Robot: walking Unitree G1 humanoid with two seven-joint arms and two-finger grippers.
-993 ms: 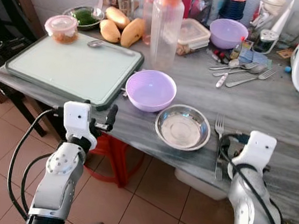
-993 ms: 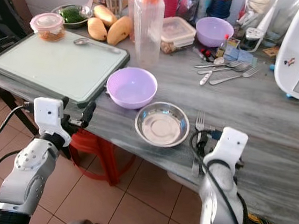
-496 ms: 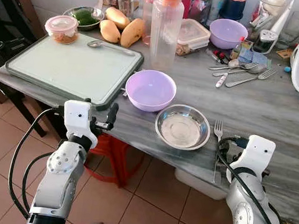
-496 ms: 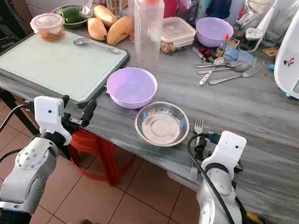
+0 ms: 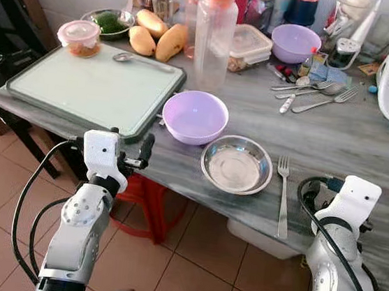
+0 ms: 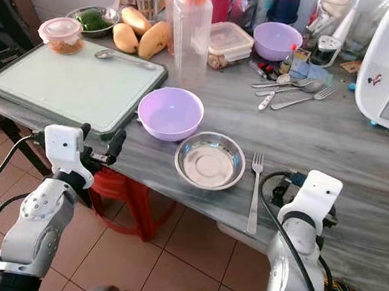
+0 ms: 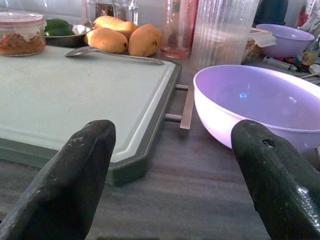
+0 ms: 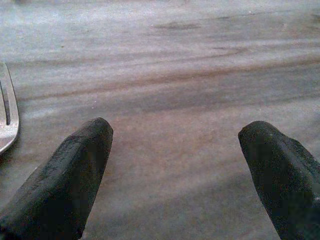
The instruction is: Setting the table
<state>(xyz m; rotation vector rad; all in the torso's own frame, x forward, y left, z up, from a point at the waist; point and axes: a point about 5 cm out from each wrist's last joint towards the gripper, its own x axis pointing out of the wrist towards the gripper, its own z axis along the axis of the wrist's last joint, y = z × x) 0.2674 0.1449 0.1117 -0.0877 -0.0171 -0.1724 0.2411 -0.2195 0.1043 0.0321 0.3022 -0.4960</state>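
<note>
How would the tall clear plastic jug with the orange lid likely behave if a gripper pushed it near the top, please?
The tall clear plastic jug with the orange lid is narrow and upright, so it may tip rather than slide. It looks empty, hence probably light. Its smooth ribbed plastic could be slippery.

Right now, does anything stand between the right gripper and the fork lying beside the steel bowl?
Nothing visible does. The fork lies alone on bare table, right of the steel bowl, and the open right gripper faces bare tabletop just beside it.

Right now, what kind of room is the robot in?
Probably a home kitchen: a grey stone counter holds a cutting board, mangoes, a steel bowl and a fork.
</note>
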